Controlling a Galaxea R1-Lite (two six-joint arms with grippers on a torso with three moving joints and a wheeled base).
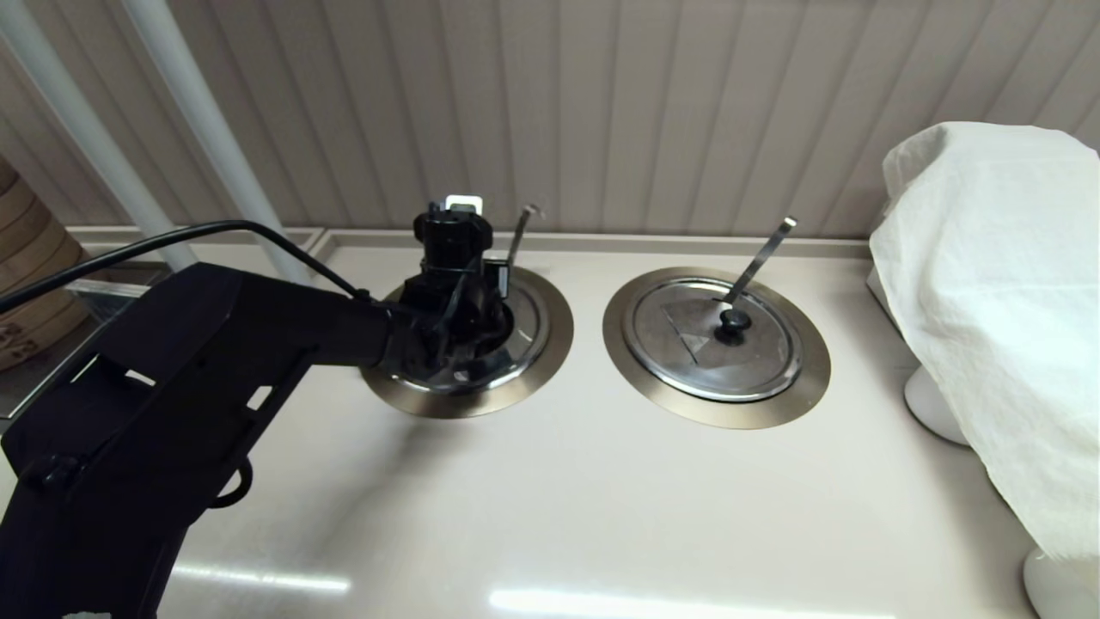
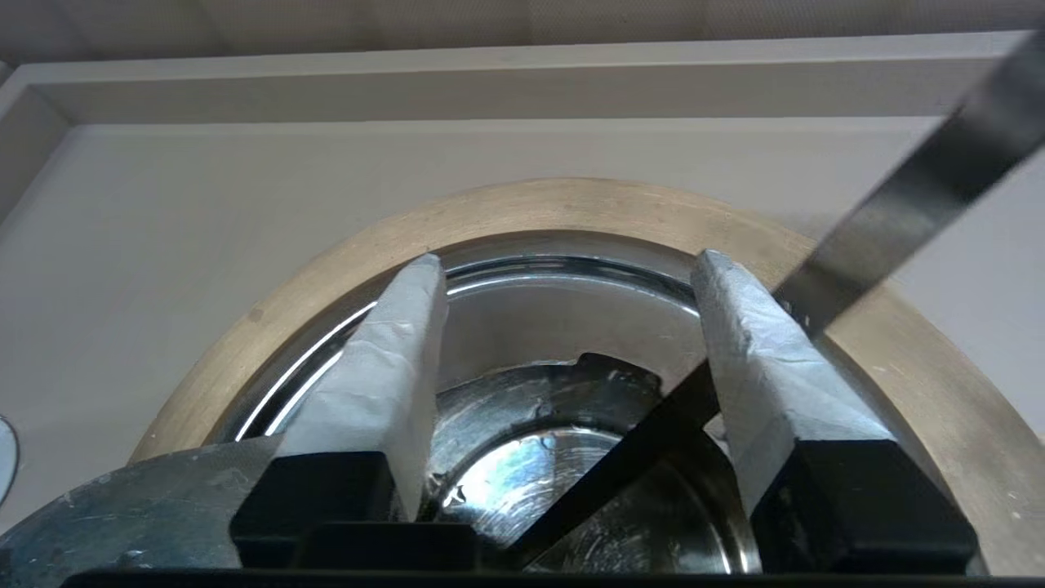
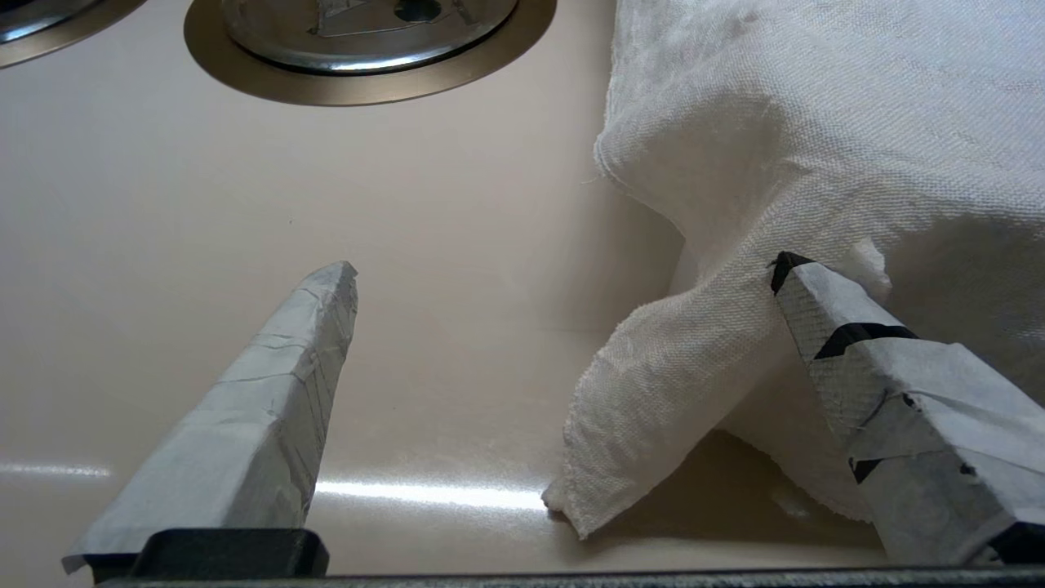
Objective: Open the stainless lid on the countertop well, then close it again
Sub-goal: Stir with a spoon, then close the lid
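My left gripper [image 1: 455,297] hangs over the countertop well [image 1: 557,331] on the left, and it hides the knob of the stainless lid. In the left wrist view the gripper [image 2: 569,261] is open with nothing between its fingers. Past it lies the bronze flange [image 2: 571,204], a chrome rim and shiny curved steel [image 2: 522,482]. A dull grey steel sheet [image 2: 122,506] shows beside one finger; I cannot tell if it is the lid. The straight utensil handle [image 1: 518,236] rises at the well's far side and passes behind one finger [image 2: 759,351]. My right gripper [image 3: 563,269] is open, low over the counter.
The twin lid [image 1: 687,344] with its slanted handle [image 1: 760,258] sits shut in the right ring [image 1: 808,378]. A white cloth [image 1: 997,284] covers things at the far right and shows behind one right finger [image 3: 824,327]. Bamboo steamers [image 1: 26,258] and white poles [image 1: 206,129] stand at the left.
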